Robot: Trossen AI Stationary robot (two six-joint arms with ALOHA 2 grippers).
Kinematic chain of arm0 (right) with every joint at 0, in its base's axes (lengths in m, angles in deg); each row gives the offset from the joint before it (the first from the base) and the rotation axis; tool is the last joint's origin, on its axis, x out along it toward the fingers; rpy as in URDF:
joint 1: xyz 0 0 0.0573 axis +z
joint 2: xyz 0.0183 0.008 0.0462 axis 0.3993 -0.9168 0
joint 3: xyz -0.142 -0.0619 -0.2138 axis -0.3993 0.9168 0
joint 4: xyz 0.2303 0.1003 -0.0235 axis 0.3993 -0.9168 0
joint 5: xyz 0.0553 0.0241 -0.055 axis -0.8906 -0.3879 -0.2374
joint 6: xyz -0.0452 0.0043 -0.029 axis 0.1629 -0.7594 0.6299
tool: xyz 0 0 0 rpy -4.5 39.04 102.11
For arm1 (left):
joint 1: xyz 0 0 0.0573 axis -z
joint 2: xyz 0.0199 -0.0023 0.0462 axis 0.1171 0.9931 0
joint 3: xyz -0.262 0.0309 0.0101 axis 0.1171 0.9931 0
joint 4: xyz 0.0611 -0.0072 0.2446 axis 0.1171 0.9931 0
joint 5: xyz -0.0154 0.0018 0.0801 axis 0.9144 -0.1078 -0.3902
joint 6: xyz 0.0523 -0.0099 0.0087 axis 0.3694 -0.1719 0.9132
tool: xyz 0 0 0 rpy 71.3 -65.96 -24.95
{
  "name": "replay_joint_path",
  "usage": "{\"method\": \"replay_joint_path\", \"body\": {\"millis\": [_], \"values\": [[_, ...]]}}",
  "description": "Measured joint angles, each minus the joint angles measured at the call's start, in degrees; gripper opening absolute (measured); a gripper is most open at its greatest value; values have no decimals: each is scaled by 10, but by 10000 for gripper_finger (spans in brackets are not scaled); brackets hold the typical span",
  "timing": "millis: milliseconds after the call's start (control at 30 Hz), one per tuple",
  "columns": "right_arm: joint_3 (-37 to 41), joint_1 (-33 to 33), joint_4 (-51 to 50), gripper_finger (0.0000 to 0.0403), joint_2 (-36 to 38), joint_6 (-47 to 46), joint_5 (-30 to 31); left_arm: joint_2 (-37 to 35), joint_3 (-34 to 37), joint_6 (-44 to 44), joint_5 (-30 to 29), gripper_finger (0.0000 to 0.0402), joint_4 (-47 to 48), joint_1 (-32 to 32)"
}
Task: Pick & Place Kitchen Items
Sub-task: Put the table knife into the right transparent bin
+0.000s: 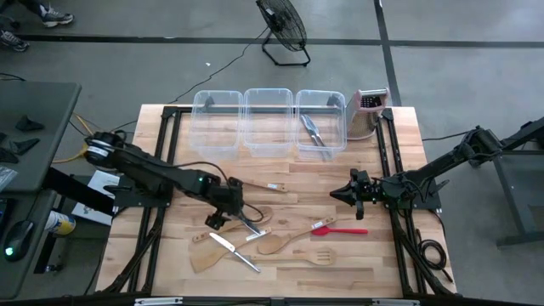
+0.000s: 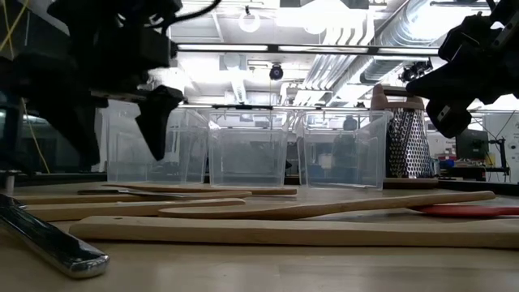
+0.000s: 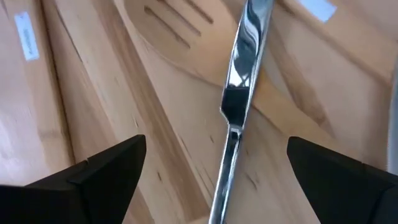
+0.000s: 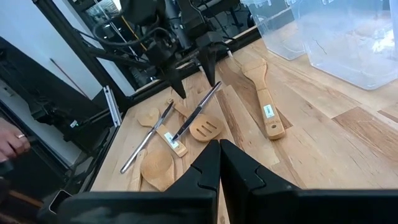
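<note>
Several utensils lie flat on the wooden table [image 1: 391, 246]: pale wooden spoons and spatulas [image 1: 280, 242], a slotted one [image 1: 319, 255], silver knives [image 1: 234, 252] and a red spatula [image 1: 337, 229]. Silver tongs [image 1: 311, 133] lie in the right clear tub. My left gripper [image 1: 228, 214] is open and hovers over a silver knife [image 3: 239, 93] that lies across a wooden slotted spatula [image 3: 168, 31]. Its fingers [image 3: 93, 180] stand on either side of the knife without touching it. My right gripper [image 1: 342, 195] is shut and empty, above the table at the right of the pile.
Three clear tubs [image 1: 268, 123] stand in a row along the far edge, with a metal box grater [image 1: 367, 110] to their right. Black frame rails [image 1: 387, 161] run along both sides of the table. A person's hand [image 4: 9, 146] shows beyond the table's near side.
</note>
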Motion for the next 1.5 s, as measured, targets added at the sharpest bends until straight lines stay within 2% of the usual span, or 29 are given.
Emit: {"method": "replay_joint_path", "body": {"millis": [300,767,867,1167,1500], "values": [[0,0,-2,2,0,0,0,24,39,18,-5,387,-43,0],[0,0,-18,2,0,0,0,55,38,61,-2,383,-66,0],[0,0,-19,2,0,0,0,56,38,60,6,361,-69,0],[0,0,-26,2,0,0,0,75,38,57,34,259,-63,-1],[0,0,-26,3,0,0,0,82,38,59,38,192,-60,-1]]}}
